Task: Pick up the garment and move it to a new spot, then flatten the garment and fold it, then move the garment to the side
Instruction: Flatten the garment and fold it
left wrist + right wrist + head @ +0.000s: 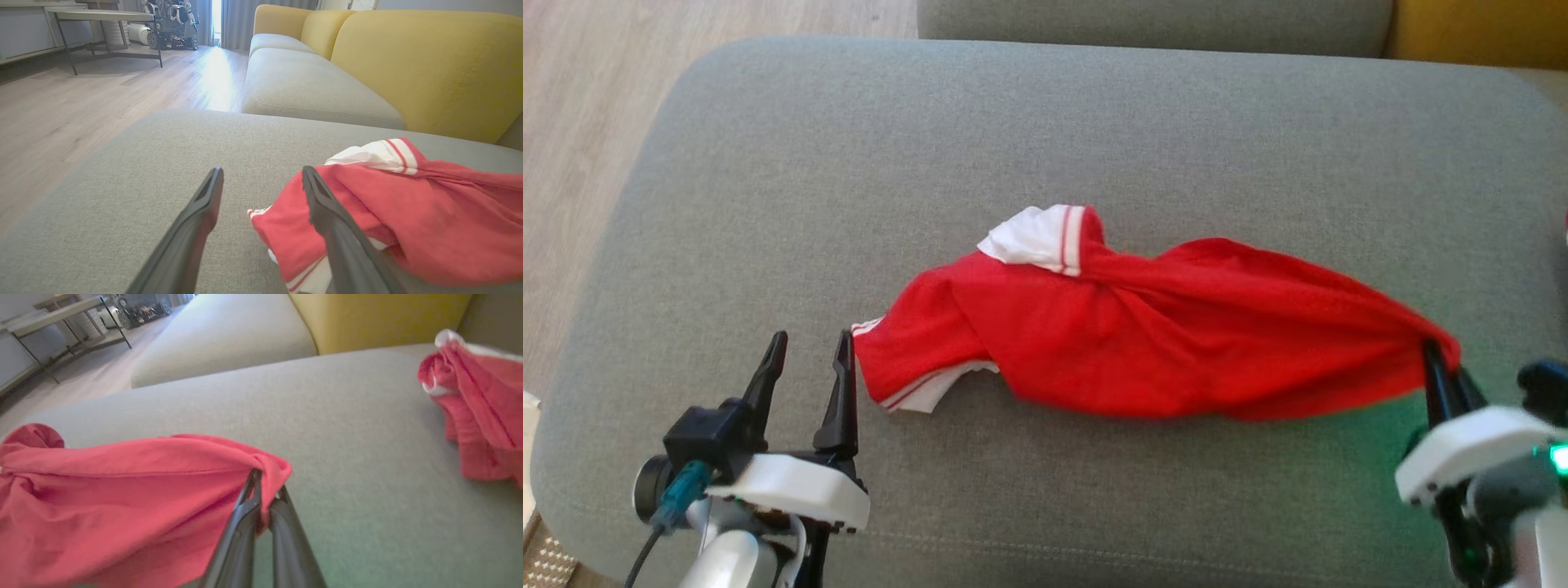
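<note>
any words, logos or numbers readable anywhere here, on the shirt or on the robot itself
None readable.
The red garment shows plain cloth with white striped trim, no print or tag.
The left claw and right claw bear no markings I can make out.

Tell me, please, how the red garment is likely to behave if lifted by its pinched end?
Probably floppy: the red garment lies bunched in soft folds and drapes from the right gripper, whose jaws are shut on one end. It looks thin, so likely light. Lifted there, the rest would probably hang and trail over the grey cushion.
</note>
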You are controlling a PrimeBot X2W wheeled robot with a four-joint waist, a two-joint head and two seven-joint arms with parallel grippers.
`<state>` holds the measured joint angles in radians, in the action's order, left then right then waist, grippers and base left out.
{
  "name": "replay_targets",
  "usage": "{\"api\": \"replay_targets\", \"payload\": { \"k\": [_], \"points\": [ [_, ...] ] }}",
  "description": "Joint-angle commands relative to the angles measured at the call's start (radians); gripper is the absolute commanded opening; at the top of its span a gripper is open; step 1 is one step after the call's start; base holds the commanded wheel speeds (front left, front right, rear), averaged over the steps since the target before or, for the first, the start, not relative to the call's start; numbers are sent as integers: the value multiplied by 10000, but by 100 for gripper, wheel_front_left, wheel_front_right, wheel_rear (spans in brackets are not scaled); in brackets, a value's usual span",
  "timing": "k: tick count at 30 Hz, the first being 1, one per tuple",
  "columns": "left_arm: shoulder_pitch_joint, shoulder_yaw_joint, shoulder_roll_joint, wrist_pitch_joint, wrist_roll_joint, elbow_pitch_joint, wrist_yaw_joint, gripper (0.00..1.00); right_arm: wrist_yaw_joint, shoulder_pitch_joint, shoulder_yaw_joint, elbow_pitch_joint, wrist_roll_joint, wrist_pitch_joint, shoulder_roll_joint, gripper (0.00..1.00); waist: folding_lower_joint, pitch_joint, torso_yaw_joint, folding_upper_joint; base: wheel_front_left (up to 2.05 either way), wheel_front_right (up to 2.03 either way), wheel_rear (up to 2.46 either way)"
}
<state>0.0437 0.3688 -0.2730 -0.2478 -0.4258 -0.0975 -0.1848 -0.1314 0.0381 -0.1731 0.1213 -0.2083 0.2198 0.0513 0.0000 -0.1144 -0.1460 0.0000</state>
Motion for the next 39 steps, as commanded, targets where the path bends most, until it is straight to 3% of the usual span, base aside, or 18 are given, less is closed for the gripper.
{"api": "replay_targets", "payload": {
  "k": [1, 6, 8, 11, 14, 21, 30, 39],
  "points": [
    [426, -493, -85, -104, -31, 291, 18, 100, 7, -65, 28, 81, -38, 82, 22, 0, 0, -59, 10, 0, 0, 0, 0],
    [471, -508, -67, -113, -33, 226, 55, 100, 7, -114, 0, 1309, -166, -91, -2, 0, 0, -86, 30, 0, 0, 0, 0],
    [481, -508, -65, -116, -33, 195, 75, 100, 7, 13, 137, 1836, -440, -361, -5, 100, 0, -77, 43, 0, 0, 0, 0],
    [483, -510, -77, -120, -16, 160, 92, 100, 7, 175, 419, 2242, -571, -783, -7, 100, 0, -36, 69, 0, 0, 0, 0],
    [465, -521, -99, -123, 8, 146, 78, 100, 7, 232, 517, 2077, 30, -1236, -8, 100, 0, 29, 105, 0, 0, 0, 0],
    [237, -490, -145, -108, 32, 134, -28, 100, 7, -30, 1281, 136, 214, -1703, -9, 100, 0, 386, 254, 0, 0, 0, 0],
    [-249, -348, -296, 150, 40, 200, -163, 100, 7, -746, 2124, -2271, 535, -1377, -10, 100, 0, 986, 527, 0, 0, 0, 0],
    [-412, -202, -343, 339, 3, 242, -202, 100, 7, -1413, 2287, -2909, 269, -1080, -10, 100, 0, 1161, 656, 0, 0, 0, 0]
  ]
}}
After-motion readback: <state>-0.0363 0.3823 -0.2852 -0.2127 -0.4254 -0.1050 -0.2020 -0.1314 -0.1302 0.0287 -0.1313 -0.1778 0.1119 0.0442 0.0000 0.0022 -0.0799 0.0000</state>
